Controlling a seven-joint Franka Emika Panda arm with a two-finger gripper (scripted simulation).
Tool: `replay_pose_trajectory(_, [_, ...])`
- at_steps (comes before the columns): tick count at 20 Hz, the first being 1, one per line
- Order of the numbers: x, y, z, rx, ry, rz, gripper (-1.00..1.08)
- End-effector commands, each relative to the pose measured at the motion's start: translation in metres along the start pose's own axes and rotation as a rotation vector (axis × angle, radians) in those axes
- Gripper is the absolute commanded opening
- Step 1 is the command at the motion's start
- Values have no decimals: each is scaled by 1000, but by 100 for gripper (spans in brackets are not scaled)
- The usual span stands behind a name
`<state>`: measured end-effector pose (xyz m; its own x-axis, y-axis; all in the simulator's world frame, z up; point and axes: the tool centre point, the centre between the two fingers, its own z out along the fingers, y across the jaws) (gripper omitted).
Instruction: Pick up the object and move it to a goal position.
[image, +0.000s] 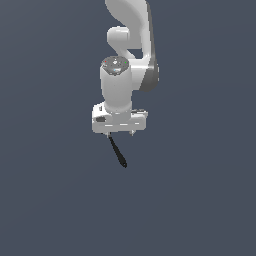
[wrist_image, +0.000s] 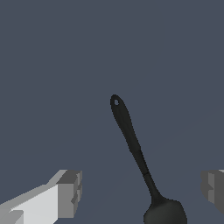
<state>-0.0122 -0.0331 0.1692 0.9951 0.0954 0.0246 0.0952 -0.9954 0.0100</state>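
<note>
Hovering over the spatula, the pincer stands released, fingers well apart either side of the blade end; it should descend centred, then clench squarely.

The spatula is plain black all over. The tool has grey fingertips on a white body. The arm is white with grey joints.

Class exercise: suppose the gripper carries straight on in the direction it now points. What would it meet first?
Most likely the black spatula. In the wrist view it lies between the open fingers, with clear gaps on both sides. The gripper points downward towards it, though how far off it lies is unclear.
</note>
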Motion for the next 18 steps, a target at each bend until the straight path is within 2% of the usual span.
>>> replay_pose_trajectory(1, [-6,5,11,0,-3,-45,100])
replay_pose_trajectory(18, [-54,31,87,11,-20,-386,100])
